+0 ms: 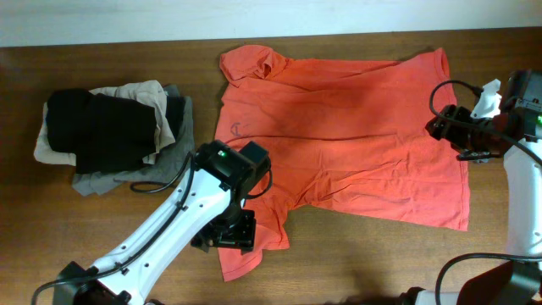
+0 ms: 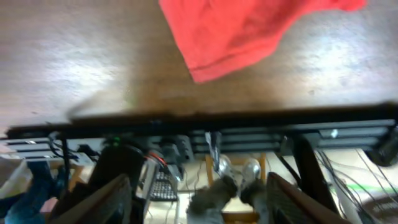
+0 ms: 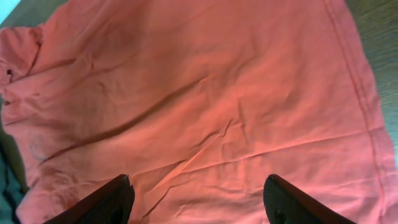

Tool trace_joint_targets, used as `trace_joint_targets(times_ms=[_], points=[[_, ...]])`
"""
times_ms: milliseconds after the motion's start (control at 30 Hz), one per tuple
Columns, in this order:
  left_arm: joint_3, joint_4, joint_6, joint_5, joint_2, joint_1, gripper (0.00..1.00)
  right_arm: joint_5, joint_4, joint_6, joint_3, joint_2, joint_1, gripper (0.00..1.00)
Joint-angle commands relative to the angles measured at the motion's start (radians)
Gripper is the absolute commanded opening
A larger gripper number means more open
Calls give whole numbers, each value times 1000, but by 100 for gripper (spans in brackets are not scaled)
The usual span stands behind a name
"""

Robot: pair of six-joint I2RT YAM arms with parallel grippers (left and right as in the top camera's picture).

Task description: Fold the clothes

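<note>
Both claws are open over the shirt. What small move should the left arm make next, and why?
Probably bring the left claw down onto the sleeve and pinch its edge. The wrist view shows that claw open and empty, the sleeve lying ahead of it on the table, sticking out from the T-shirt, so folding it inward seems next.

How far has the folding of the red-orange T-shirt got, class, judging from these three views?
Done: the T-shirt lies spread across the table, wrinkled, no neat fold yet. In hand: nothing; the left gripper hangs open by the near sleeve, the right gripper open above the hem end. Left: every fold.
</note>
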Motion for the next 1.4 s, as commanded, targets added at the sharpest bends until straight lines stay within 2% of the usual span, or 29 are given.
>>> trace_joint_targets(times_ms=[0,100,233,300,400,500,533,600,633,733,900,1067,1367], points=[[-4,88,-4,-118,-14,42,74,49,2,6,8,-9,0,72],[-5,277,111,-137,-13,63,74,57,-20,20,7,18,0,72],[-5,504,203,-151,-9,80,63,153,-86,88,6,90,-1,65],[-5,573,236,-198,1,91,61,156,-112,89,6,131,-4,63],[-5,631,285,-259,34,116,61,174,-130,107,6,185,-27,72],[-5,693,350,-256,89,155,62,217,-101,106,6,239,-75,77],[-5,721,367,-256,109,166,62,200,-89,106,6,257,-93,75],[-5,795,424,-233,159,187,61,158,-77,106,6,299,-121,48],[-5,826,451,-212,182,194,57,137,-74,106,6,319,-127,38],[-5,898,506,-185,247,206,49,122,-75,97,6,371,-129,20],[-5,982,577,-185,352,206,48,126,-70,87,-13,430,-114,17],[-5,1000,580,-188,439,208,43,157,-26,98,-76,460,-119,9],[-5,1004,581,-189,473,208,43,653,-4,287,-136,461,-134,9]])
